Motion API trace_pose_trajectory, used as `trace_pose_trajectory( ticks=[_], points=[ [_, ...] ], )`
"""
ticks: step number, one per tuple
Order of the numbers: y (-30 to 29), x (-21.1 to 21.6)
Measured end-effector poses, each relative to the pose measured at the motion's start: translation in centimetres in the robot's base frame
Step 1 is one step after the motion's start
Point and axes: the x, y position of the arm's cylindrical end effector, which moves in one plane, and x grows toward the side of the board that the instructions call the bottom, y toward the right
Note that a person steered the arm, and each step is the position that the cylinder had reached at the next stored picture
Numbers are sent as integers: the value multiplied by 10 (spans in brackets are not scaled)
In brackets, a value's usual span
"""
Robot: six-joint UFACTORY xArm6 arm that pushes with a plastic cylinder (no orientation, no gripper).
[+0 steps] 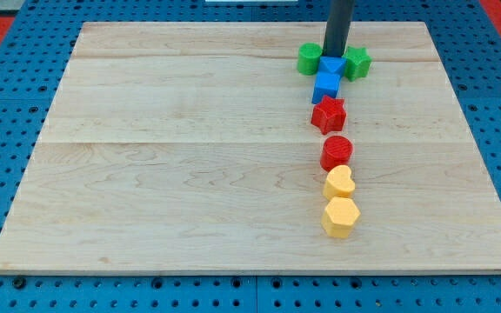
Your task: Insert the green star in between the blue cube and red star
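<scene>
So, quick status from my end. No pincer on this rig, so nothing to say about one being apart or together; all I've got is a dark rod, and my tip (334,55) is down at the top of the worktop (190,174), sitting in the little cluster there. It looks like it's right against a blue triangle-ish block (333,65), with the green cylinder (309,58) just to the view's left of the rod and the green star (357,63) just to the view's right.

Below that the blocks run down in a rough line: blue cube (325,86), then red star (329,114), then a red cylinder (337,152), a yellow heart (339,182) and a yellow hexagon (339,216). The blue cube and red star look like they're touching or nearly so, I can't quite tell.

My read: the actual insert hasn't started. The green star is up beside the cube's top right, not between the two targets. Next I'd want to get my tip round to the far right side of the green star and nudge it down and then left toward the seam between cube and red star. Tricky bit is there's hardly any gap there, so the star will probably have to wedge them apart, and a sloppy push could knock the whole line crooked.
</scene>
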Motion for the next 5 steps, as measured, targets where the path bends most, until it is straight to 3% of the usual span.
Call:
trace_pose_trajectory(
  ticks=[1, 2, 4, 5],
  points=[
    [2, -38],
    [46, -30],
    [30, 100],
    [21, 115]
  ],
)
